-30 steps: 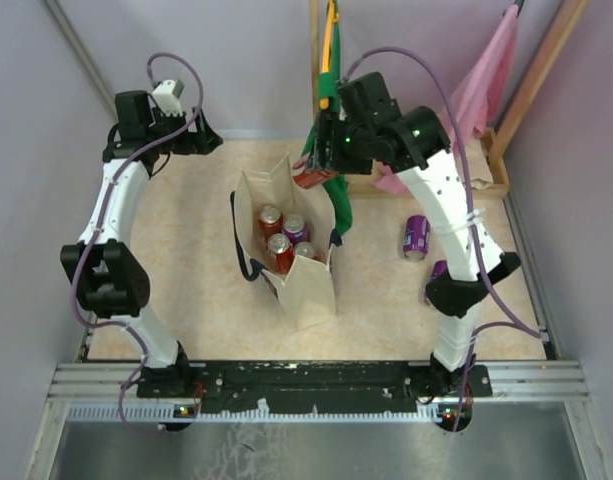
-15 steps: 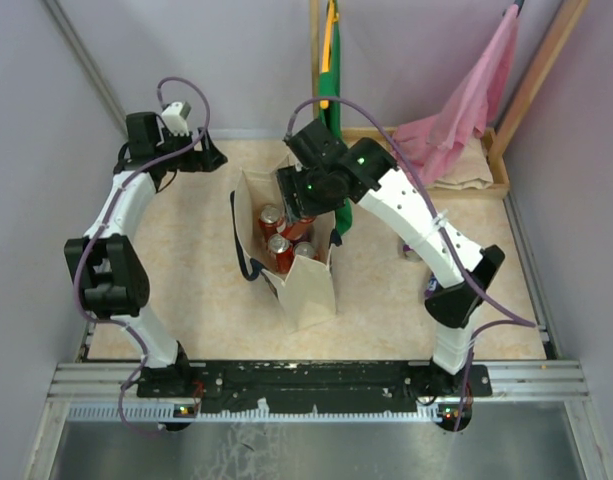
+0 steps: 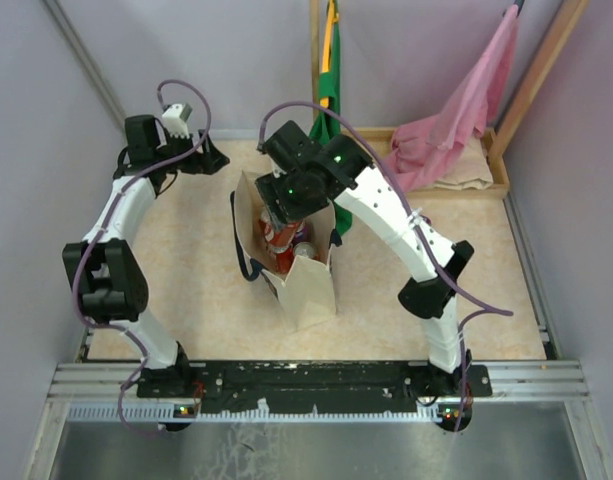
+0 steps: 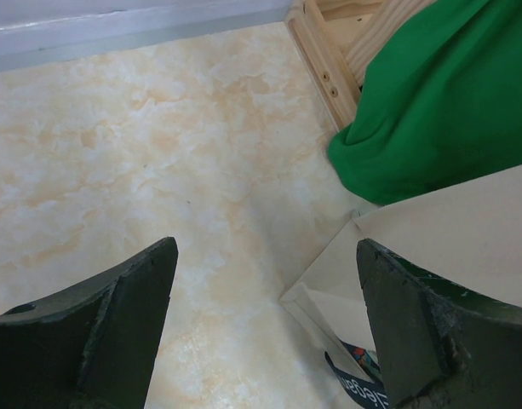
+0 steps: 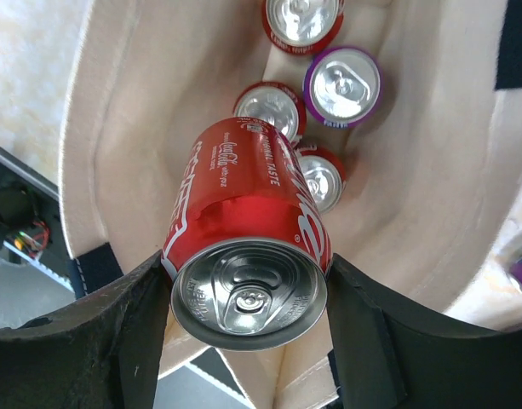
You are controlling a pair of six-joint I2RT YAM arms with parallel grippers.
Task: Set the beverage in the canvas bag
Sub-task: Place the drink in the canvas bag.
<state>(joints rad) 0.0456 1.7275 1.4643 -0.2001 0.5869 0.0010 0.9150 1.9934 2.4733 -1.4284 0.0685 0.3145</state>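
The top external camera sits above and behind the arm bases and looks down and forward. From it you see the whole tabletop (image 3: 186, 270) at a distance, with the canvas bag (image 3: 308, 295) near the centre.

The left wrist camera looks past the left claw (image 4: 266, 249) at the tabletop from close range. The bag's corner enters at lower right, probably its far-left edge.

The right wrist camera points down into the bag's mouth, very near, with the red can (image 5: 243, 196) in the right claw (image 5: 245, 266) filling the foreground.

All three views share the bag.
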